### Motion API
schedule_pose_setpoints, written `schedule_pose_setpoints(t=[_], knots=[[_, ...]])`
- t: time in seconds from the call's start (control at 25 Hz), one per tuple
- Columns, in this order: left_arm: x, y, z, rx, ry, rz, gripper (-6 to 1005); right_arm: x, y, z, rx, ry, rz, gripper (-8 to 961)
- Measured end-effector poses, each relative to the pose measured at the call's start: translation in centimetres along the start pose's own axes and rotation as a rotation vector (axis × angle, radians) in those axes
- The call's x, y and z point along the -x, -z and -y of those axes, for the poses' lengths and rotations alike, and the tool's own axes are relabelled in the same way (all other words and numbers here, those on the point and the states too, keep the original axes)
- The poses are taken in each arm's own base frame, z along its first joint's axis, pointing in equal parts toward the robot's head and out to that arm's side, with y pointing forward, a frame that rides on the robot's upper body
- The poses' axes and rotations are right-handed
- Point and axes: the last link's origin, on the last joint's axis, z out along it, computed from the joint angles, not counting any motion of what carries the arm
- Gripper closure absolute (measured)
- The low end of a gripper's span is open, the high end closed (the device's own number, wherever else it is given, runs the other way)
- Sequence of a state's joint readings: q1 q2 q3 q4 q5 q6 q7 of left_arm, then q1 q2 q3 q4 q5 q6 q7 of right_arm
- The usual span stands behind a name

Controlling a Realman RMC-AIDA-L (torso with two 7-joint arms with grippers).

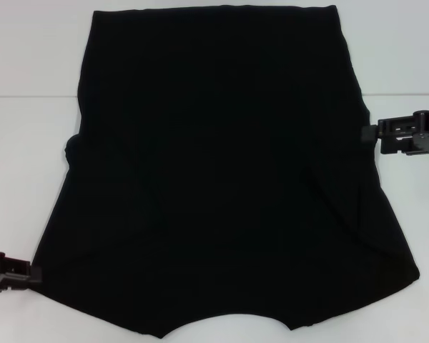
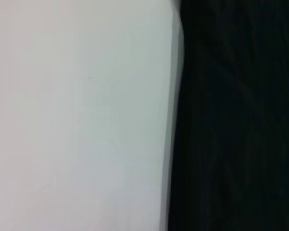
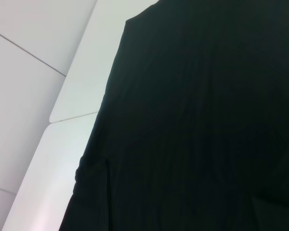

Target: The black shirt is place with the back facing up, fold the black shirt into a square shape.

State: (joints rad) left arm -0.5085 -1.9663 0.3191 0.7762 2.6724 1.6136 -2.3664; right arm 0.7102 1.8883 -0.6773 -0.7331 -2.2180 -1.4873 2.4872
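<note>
The black shirt [image 1: 214,171] lies flat on the white table [image 1: 28,107] and fills most of the head view, with plain black cloth facing up. Its far edge is straight and narrower. Its near edge is wider, with a curved notch in the middle. My left gripper [image 1: 33,274] is low at the shirt's near left corner, right against the cloth edge. My right gripper [image 1: 367,134] is at the middle of the shirt's right edge, held up above it. The left wrist view shows the shirt [image 2: 236,120] edge beside bare table. In the right wrist view, the shirt [image 3: 197,120] is seen from above.
White table surface [image 1: 407,64] shows in strips to the left and right of the shirt. The right wrist view shows the table's rounded edge [image 3: 53,120] and pale floor panels [image 3: 24,72] beyond it.
</note>
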Motion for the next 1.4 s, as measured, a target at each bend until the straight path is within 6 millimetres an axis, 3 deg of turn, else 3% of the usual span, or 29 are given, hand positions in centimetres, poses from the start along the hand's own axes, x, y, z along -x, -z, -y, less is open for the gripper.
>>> schedule_pose_setpoints(t=[0.68,1.4], knots=[[-0.1,-0.6,0.3,-0.013,0.023,-0.016,617,-0.1,0.1,0.1,-0.002,-0.001,-0.001,242],[-1.1,-2.9,-2.0,0.038,-0.017,0.027,653,-0.2,0.1,0.1,0.001,0.001,-0.002,240]])
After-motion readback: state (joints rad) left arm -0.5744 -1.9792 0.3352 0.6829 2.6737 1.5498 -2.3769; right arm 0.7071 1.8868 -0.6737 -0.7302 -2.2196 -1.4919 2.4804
